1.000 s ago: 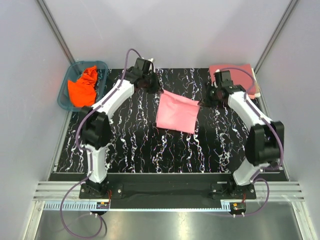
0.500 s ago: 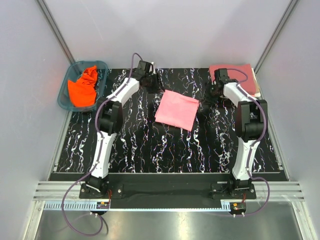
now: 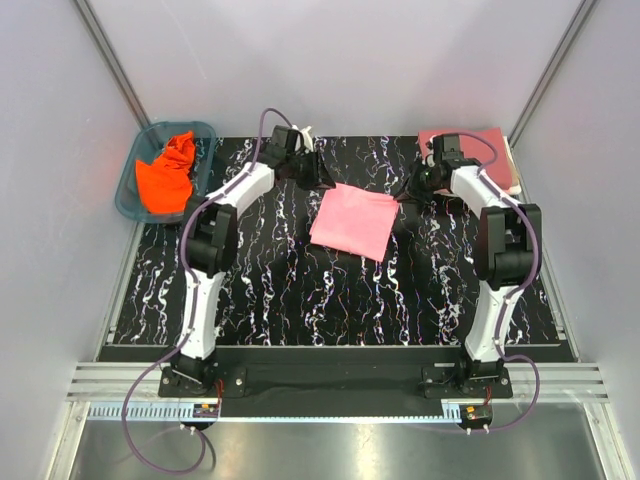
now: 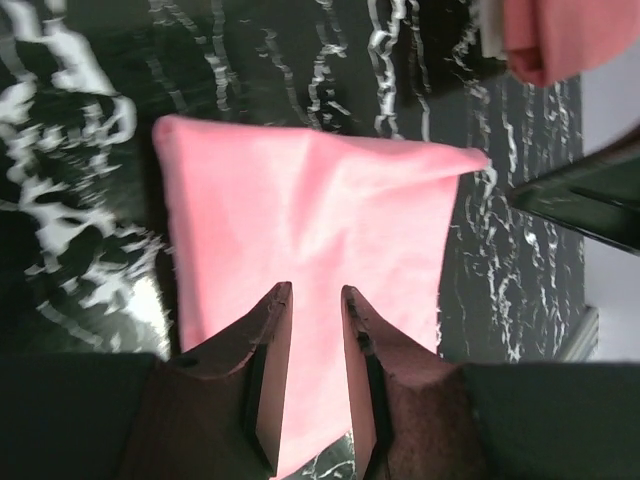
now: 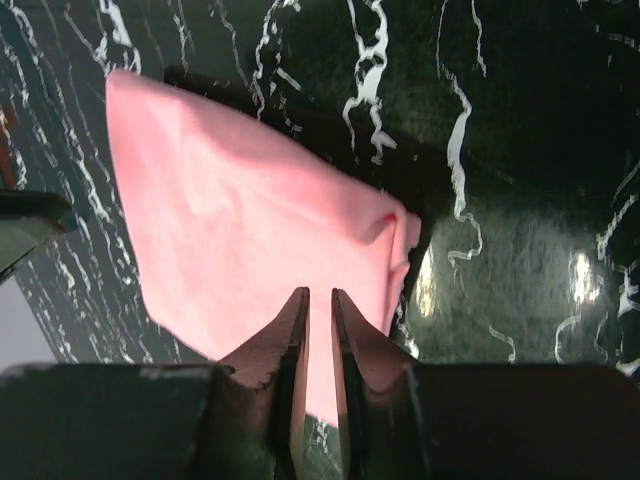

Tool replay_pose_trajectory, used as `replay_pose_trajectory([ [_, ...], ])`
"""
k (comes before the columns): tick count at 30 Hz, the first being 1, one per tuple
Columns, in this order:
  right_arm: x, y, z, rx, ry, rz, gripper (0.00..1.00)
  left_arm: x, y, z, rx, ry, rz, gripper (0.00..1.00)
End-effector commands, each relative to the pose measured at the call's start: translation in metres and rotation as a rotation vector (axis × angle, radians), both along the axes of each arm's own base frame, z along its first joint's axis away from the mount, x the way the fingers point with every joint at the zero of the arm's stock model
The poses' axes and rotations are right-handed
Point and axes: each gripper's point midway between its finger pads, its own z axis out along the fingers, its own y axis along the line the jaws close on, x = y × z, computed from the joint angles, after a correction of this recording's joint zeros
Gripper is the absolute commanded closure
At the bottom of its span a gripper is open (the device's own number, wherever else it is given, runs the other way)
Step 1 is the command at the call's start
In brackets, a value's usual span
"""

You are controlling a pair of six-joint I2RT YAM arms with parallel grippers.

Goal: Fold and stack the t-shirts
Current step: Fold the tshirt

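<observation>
Two claws stand at the far corners of one folded light pink cotton t-shirt (image 3: 354, 222), which lies flat on the black white-veined tabletop (image 3: 300, 290), just toward 12 o'clock of its centre.

1. Left claw (image 3: 320, 176): positioned at the 11 o'clock corner of the pink shirt. In the left wrist view the claw (image 4: 315, 340) shows its two dark fingers (image 4: 268, 380) parallel, with only a narrow gap between them. Pink cloth (image 4: 300, 220) fills that gap. Whether the pads pinch the cloth or merely hang over it cannot be told.

2. Right claw (image 3: 412, 190): positioned at the 1 o'clock corner of the pink shirt. In the right wrist view the claw (image 5: 317, 300) has its fingers (image 5: 290, 340) almost together, leaving a thin slit. Pink cloth (image 5: 240, 220) shows behind and in the slit. A small crease marks the shirt's corner just toward 3 o'clock of the fingertips. Whether this claw has hold of the cloth cannot be told.

3. Other shirts:
- A darker rose-red folded t-shirt (image 3: 490, 142) lies at the 1 o'clock corner of the tabletop, behind the right arm and well apart from the pink shirt.
- A bright orange crumpled t-shirt (image 3: 165, 178) lies inside a teal plastic basket (image 3: 124, 196), which stands on the tabletop's corner at 10 o'clock.

4. Both arms reach from the near edge toward 12 o'clock.
</observation>
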Motion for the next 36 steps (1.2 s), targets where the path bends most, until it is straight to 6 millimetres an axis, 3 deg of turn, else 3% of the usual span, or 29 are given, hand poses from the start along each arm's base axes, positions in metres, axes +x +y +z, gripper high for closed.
replay_pose_trajectory([
  [1,0.019,0.006,-0.009,0.01,-0.034,0.025,0.8,0.017,-0.02,0.01,-0.085,-0.074,-0.062,0.69],
  [6,0.036,-0.008,-0.042,-0.038,-0.004,-0.006,0.83,0.03,-0.022,-0.023,-0.065,-0.042,-0.042,0.68],
  [10,0.047,-0.014,-0.048,-0.049,-0.014,-0.011,0.83,0.038,-0.022,-0.033,-0.061,-0.041,-0.032,0.67],
  [14,0.054,-0.014,-0.022,-0.038,-0.065,-0.018,0.79,0.046,-0.015,-0.019,-0.081,-0.052,-0.005,0.67],
  [15,0.052,-0.013,-0.006,-0.028,-0.089,-0.016,0.77,0.047,-0.014,-0.005,-0.088,-0.073,-0.002,0.67],
  [17,0.043,-0.011,0.004,-0.018,-0.097,-0.011,0.76,0.045,-0.011,0.008,-0.085,-0.084,0.004,0.66],
  [18,0.04,-0.01,0.021,-0.007,-0.121,-0.011,0.73,0.043,-0.008,0.028,-0.087,-0.113,0.007,0.66],
  [20,0.025,-0.008,0.022,0.014,-0.101,-0.01,0.71,0.033,-0.002,0.031,-0.062,-0.108,0.015,0.65],
  [21,0.019,-0.004,0.033,0.035,-0.112,0.001,0.7,0.027,0.001,0.05,-0.065,-0.136,0.014,0.65],
  [22,0.014,-0.002,0.034,0.044,-0.108,0.006,0.7,0.017,0.004,0.04,-0.052,-0.11,0.012,0.65],
  [26,-0.013,0.007,0.02,0.099,-0.063,0.023,0.73,-0.017,0.0,0.039,-0.086,-0.069,-0.055,0.64],
  [29,-0.021,0.011,0.009,0.136,-0.044,0.011,0.76,-0.041,-0.002,0.022,-0.06,-0.039,-0.077,0.64],
  [33,-0.024,0.018,-0.006,0.191,-0.039,0.021,0.76,-0.077,0.002,-0.016,0.006,0.028,-0.091,0.63],
  [36,-0.028,0.019,-0.027,0.189,-0.002,0.022,0.73,-0.085,0.006,-0.032,0.015,0.048,-0.079,0.63],
])
